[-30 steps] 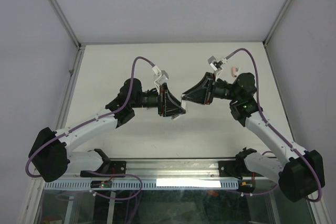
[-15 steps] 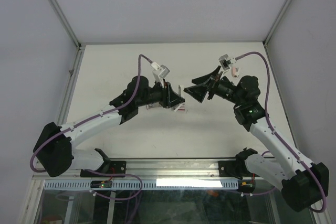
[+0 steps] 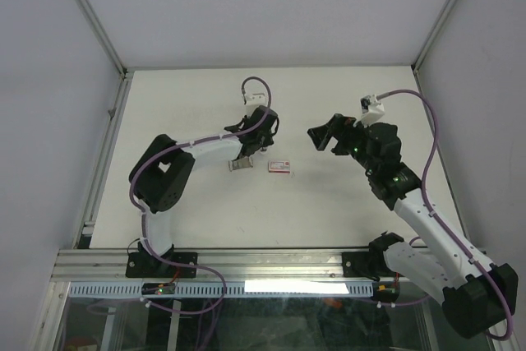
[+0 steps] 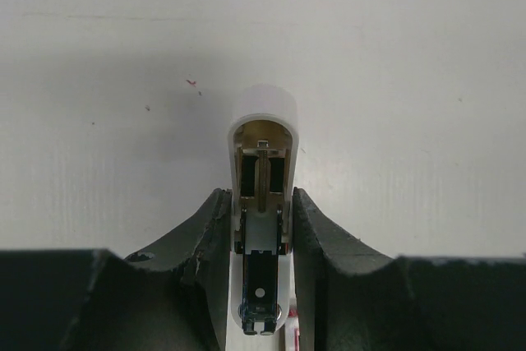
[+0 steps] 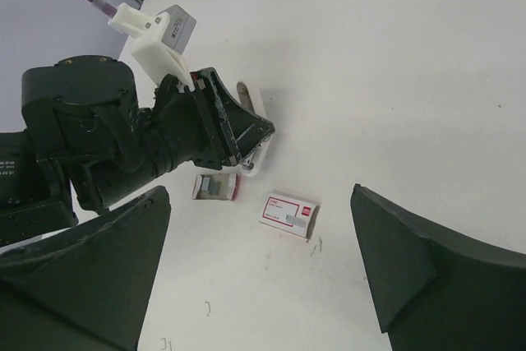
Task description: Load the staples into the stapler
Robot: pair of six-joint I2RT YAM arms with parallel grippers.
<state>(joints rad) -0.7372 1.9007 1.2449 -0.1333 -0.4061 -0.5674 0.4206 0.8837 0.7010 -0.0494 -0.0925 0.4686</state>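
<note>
My left gripper (image 4: 261, 203) is shut on the white stapler (image 4: 263, 121). The stapler is hinged open, and its metal channel and black inner rail show between the fingers. From above, that gripper (image 3: 256, 139) points down at the table's far middle. The staples (image 3: 241, 165) lie just to its near left, a small grey block in a pale tray (image 5: 210, 186). My right gripper (image 3: 325, 139) hangs open to the right with nothing between its jaws. In its own view the right gripper (image 5: 260, 195) looks down on the stapler (image 5: 253, 162) and the staples.
A red-and-white box (image 3: 281, 167) lies flat right of the staples, also seen as the box (image 5: 288, 213) from the right wrist. A few loose bent staples (image 5: 316, 244) are scattered on the white table. Grey walls (image 3: 57, 80) close the table's left, right and back sides.
The two grippers were together in mid-air. My right gripper has opened and drawn back to the right. My left arm has stretched forward and carried the stapler down beside the staples.
</note>
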